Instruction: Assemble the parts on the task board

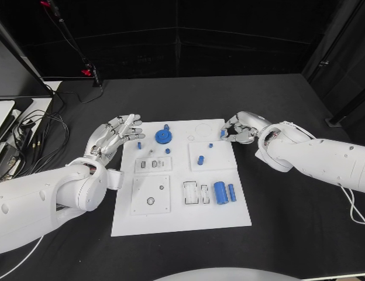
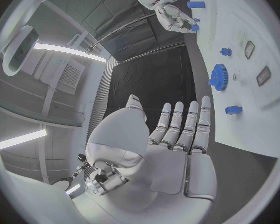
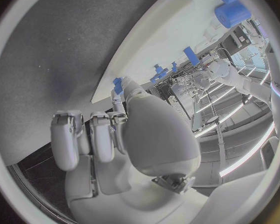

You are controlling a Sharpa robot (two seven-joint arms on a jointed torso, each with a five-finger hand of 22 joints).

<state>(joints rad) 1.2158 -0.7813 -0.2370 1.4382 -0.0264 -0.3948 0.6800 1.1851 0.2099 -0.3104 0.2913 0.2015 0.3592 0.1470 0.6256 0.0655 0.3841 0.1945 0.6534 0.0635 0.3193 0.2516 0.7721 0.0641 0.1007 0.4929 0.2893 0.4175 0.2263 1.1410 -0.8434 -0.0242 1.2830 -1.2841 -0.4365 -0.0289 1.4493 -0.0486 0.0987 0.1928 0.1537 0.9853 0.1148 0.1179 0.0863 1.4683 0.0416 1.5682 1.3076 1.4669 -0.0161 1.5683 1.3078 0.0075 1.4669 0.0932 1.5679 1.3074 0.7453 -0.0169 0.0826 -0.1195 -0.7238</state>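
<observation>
Parts sit all over the white task board (image 1: 182, 219) in the middle of the black table (image 1: 300, 234), so both of my hands can get to them. My left hand (image 1: 115, 136) waits at the board's far left corner. Its fingers (image 2: 184, 129) are straight and a little apart, and it holds nothing. I think it is just standing by there, close to the blue gear (image 1: 164, 137) and the small blue piece (image 1: 138, 144) next to it.

My right hand (image 1: 243, 127) is at the far right corner of the board. Its fingers (image 3: 93, 134) are curled in, and its fingertip and thumb seem to pinch a small blue part (image 3: 117, 84) right at the board's edge. I guess it is picking that part up or setting it in place, but I cannot tell which.

Two long blue cylinders (image 1: 224, 192) lie side by side near the board's right edge, next to some open slots. A little blue peg (image 1: 200, 159) stands nearer the middle. Most pieces look loose, so I judge the job is only starting. The pinched part is small and could slip, so I would go slowly.
</observation>
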